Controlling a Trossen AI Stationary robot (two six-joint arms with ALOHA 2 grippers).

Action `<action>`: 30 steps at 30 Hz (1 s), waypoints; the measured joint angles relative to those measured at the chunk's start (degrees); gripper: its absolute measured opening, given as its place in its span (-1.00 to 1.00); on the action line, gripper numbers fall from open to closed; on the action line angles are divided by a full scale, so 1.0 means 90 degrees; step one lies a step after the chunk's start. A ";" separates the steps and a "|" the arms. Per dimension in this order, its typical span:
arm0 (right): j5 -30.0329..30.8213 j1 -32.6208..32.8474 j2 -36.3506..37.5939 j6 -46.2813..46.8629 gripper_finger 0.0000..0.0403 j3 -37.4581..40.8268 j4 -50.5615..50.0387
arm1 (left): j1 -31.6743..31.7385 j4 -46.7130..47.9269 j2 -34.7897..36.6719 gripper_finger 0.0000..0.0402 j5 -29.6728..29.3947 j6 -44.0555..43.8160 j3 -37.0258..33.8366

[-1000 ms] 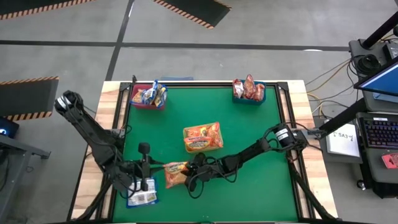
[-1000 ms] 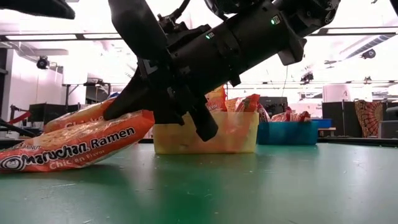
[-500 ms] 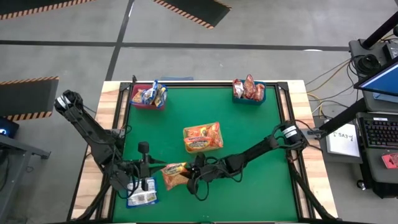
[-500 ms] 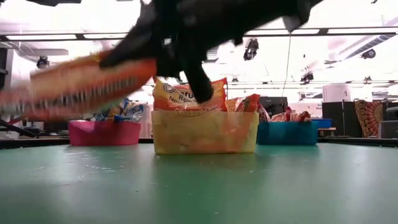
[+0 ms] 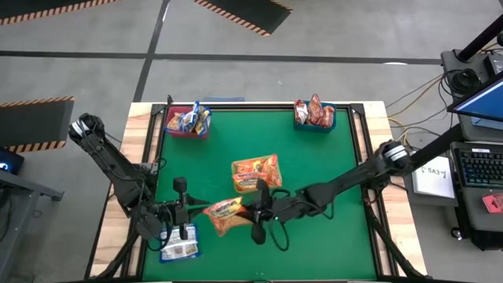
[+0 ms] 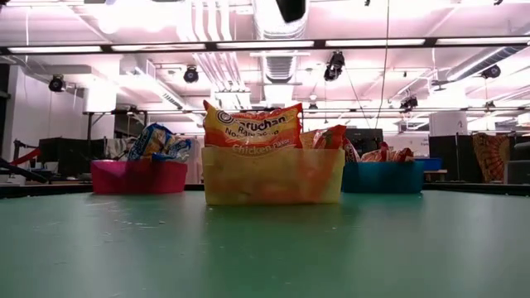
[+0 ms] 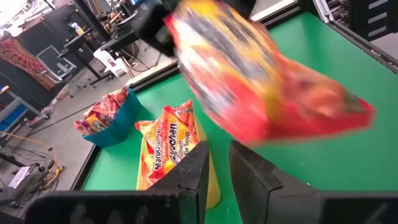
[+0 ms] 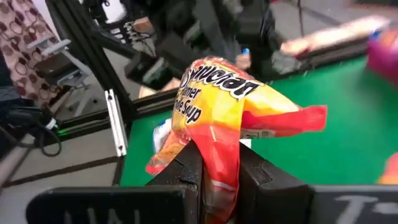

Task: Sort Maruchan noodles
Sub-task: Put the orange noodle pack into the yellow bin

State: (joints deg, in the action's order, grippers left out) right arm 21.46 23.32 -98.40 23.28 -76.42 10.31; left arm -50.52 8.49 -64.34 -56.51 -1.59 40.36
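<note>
The right gripper is clenched on one end of a crinkly orange-and-red plastic ramen packet, held off the green table mat near its front edge, its long axis running from the fingers out toward the left arm and sagging at the free end. Just beside it, the left gripper, fingers nearly together and holding nothing, hovers over a flat blue-and-silver packet. More orange packets stand in the translucent yellow plastic bin mid-table.
</note>
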 joint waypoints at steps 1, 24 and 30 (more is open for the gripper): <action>0.0083 -0.0008 0.0135 -0.0169 -0.82 0.0000 -0.0136 | 0.0000 0.0002 0.0000 -0.77 0.0002 -0.0002 0.0001; 0.0891 -0.1412 0.1493 -0.3252 -0.82 -0.0230 -0.3482 | 0.1026 -0.0180 -0.0005 -0.77 0.0463 0.0408 -0.0047; -0.0060 -0.1861 0.1472 -0.3869 -0.83 -0.0544 -0.4078 | 0.1866 -0.0443 -0.0089 -0.77 0.1267 0.0818 -0.0179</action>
State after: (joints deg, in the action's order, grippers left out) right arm 20.92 6.57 -85.16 -11.54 -81.32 -26.39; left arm -33.73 4.51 -65.13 -45.10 5.77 38.75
